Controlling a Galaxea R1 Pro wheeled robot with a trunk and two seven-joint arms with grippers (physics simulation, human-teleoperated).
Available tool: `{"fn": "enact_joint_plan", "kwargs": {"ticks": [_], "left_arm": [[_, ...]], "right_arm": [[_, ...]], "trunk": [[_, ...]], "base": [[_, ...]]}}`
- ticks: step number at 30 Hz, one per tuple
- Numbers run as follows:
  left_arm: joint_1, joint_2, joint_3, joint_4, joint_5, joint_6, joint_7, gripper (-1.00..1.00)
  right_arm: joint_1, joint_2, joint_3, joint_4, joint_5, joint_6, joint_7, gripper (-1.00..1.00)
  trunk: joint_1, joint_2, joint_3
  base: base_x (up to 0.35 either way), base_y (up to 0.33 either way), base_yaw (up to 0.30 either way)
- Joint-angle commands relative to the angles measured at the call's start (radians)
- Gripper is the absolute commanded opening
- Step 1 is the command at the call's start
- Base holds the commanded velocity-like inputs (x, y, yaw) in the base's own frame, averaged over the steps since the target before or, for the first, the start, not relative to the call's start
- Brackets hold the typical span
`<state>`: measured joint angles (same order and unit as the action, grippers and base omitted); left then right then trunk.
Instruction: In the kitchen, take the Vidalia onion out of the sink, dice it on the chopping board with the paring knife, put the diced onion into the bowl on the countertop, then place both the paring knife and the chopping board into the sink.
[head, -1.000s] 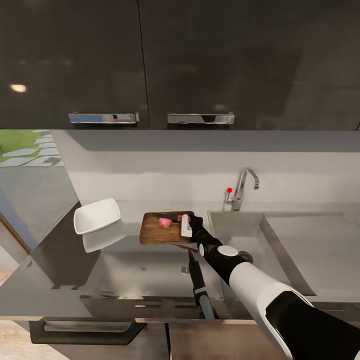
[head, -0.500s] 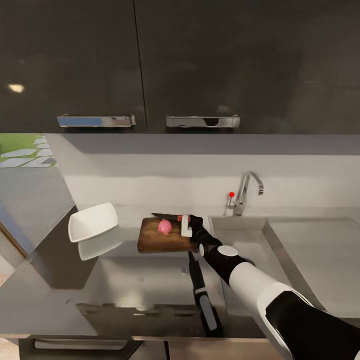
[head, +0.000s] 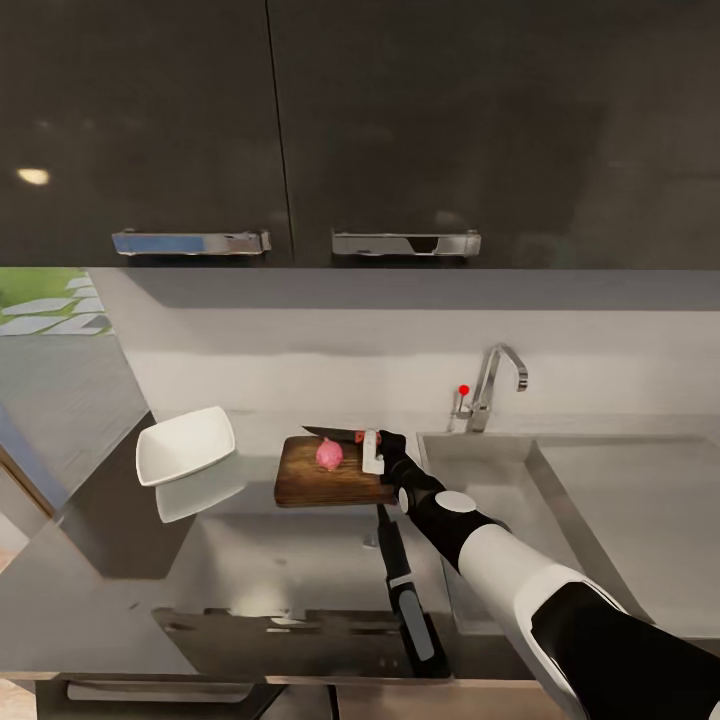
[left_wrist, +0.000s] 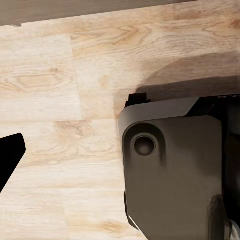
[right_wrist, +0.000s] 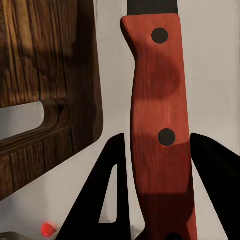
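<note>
The pink Vidalia onion (head: 329, 453) lies on the dark wooden chopping board (head: 315, 480), which rests on the grey countertop (head: 270, 550) left of the sink (head: 480, 475). My right gripper (head: 369, 447) is at the board's right edge, shut on the paring knife (head: 342, 435). The knife's dark blade points left, just behind the onion. In the right wrist view the red handle (right_wrist: 159, 115) sits clamped between the black fingers (right_wrist: 115, 185), with the board (right_wrist: 45, 75) beside it. The white bowl (head: 187, 445) stands left of the board.
A chrome tap (head: 492, 385) with a red dot rises behind the sink, and the drainboard (head: 640, 500) extends right. Dark wall cabinets (head: 300, 130) hang overhead. The left wrist view looks onto wooden floor (left_wrist: 60, 100) and a grey part of the robot (left_wrist: 175, 170).
The head camera has shifted, so the whole picture has moved a little. The knife's blade has risen off the board to sit just behind the onion. Over the last half second nothing moved.
</note>
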<state>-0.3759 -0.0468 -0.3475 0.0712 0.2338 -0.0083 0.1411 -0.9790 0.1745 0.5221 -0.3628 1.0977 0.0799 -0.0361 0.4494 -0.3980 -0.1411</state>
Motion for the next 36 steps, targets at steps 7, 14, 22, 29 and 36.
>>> {"fn": "enact_joint_plan", "kwargs": {"ticks": [7, 14, 22, 29, 36], "left_arm": [[-0.001, -0.001, -0.008, 0.002, 0.009, -0.001, 0.002, 1.00], [-0.001, -0.001, -0.008, 0.002, 0.009, -0.001, 0.002, 1.00], [-0.001, -0.001, -0.008, 0.002, 0.009, -0.001, 0.002, 1.00], [-0.001, 0.000, -0.008, 0.002, 0.009, -0.001, 0.002, 1.00], [-0.001, 0.000, -0.008, 0.002, 0.009, -0.001, 0.002, 1.00]], "right_arm": [[-0.001, 0.000, 0.006, 0.016, 0.010, 0.006, -0.001, -1.00], [-0.001, 0.000, 0.007, 0.054, 0.011, 0.006, -0.001, -1.00], [-0.001, 0.000, 0.007, 0.054, 0.011, 0.006, -0.002, -1.00], [-0.001, 0.000, 0.007, 0.054, 0.011, 0.006, -0.004, -1.00], [-0.001, 0.000, 0.007, 0.054, 0.011, 0.006, -0.005, -1.00]], "trunk": [[0.001, -0.002, -0.002], [0.001, -0.002, -0.002], [0.001, -0.002, -0.002], [0.001, -0.002, -0.002], [0.001, -0.002, -0.002]], "base": [[0.000, 0.000, 0.000], [0.000, 0.000, 0.000], [0.000, 0.000, 0.000], [0.000, 0.000, 0.000], [0.000, 0.000, 0.000]]}}
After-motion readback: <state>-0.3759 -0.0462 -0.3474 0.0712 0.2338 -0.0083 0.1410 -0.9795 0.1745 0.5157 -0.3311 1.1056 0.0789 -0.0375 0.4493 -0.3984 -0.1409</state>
